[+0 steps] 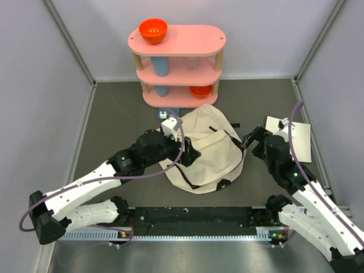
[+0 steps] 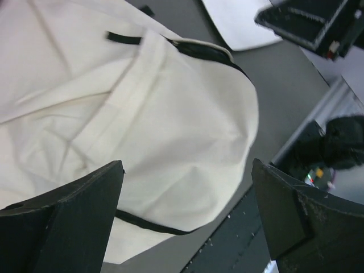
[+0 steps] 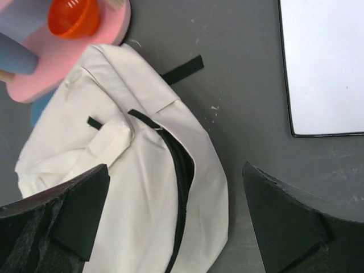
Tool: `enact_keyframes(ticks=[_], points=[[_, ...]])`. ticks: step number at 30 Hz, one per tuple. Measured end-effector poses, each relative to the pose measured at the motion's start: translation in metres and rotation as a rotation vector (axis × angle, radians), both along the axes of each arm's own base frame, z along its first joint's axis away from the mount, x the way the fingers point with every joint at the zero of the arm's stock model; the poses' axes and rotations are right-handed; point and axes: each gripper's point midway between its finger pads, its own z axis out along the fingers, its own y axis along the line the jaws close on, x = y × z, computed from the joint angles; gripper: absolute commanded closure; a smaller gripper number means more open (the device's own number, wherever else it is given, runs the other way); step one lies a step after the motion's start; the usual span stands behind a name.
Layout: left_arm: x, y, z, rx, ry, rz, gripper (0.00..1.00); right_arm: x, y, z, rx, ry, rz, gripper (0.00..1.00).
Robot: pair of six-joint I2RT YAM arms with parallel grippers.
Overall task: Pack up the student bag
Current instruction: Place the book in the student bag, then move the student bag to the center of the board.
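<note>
Nearest you, both arms reach in from the near edge of the bench [image 1: 108, 119] toward the bag [image 1: 210, 153]. It lies slumped mid-bench between the two pincers. Your left pincer [image 2: 187, 165] stands wide and holds nothing, hovering just over the bag's left side. Your right pincer [image 3: 176, 168] is wide and empty too, above the bag's right part, with the dark zip [image 3: 183, 170] running beneath it.

The step in hand looks to be getting the bag open for packing. To do it well, pinch a fold of cloth beside the zip with one pincer to steady it. Bring the other to the pull rather than to loose cloth, since the canvas is soft and will likely drag instead of holding shape.

Further back on the right, a white sheet [image 1: 297, 139] lies flat, apart from the bag. Beyond the bag stands the pink shelf [image 1: 176, 42], with an orange bowl [image 1: 153, 30] on top and a blue cup [image 1: 161, 67] on the middle tier.

You cannot see inside the bag, nor tell how far the zip is open. The pull is hard to make out. A small blue thing [image 1: 166, 115] between bag and shelf is half hidden by the left arm, and I cannot tell what it is.
</note>
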Motion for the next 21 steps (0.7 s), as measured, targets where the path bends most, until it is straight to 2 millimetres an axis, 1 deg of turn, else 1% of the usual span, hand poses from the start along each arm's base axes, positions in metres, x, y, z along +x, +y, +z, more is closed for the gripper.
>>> enact_keyframes(ticks=[1, 2, 4, 6, 8, 10, 12, 15, 21], points=[[0.005, 0.01, 0.004, -0.011, -0.017, 0.056, 0.02, 0.002, 0.001, -0.005, -0.007, 0.024, 0.007, 0.01], [0.009, 0.019, 0.003, -0.015, -0.023, 0.109, 0.01, 0.004, 0.003, -0.011, -0.014, 0.052, 0.018, 0.01], [0.017, 0.032, -0.007, -0.003, 0.002, 0.192, 0.01, 0.007, 0.007, -0.024, -0.024, 0.107, 0.044, 0.01], [0.024, 0.043, -0.03, 0.032, 0.058, 0.277, 0.01, 0.011, 0.011, -0.04, -0.023, 0.182, 0.072, 0.01], [0.024, 0.052, -0.06, 0.084, 0.127, 0.33, 0.01, 0.015, 0.013, -0.056, -0.016, 0.255, 0.092, 0.01], [0.016, 0.063, -0.093, 0.144, 0.203, 0.369, 0.01, 0.016, 0.015, -0.069, -0.007, 0.314, 0.118, 0.01], [0.008, 0.073, -0.115, 0.186, 0.263, 0.404, 0.01, 0.016, 0.018, -0.075, 0.007, 0.342, 0.145, 0.01], [0.002, 0.083, -0.131, 0.2, 0.314, 0.451, 0.01, 0.022, 0.024, -0.078, 0.039, 0.356, 0.188, 0.01], [0.0, 0.094, -0.138, 0.163, 0.354, 0.511, 0.01, 0.029, 0.029, -0.095, 0.067, 0.412, 0.237, 0.01]])
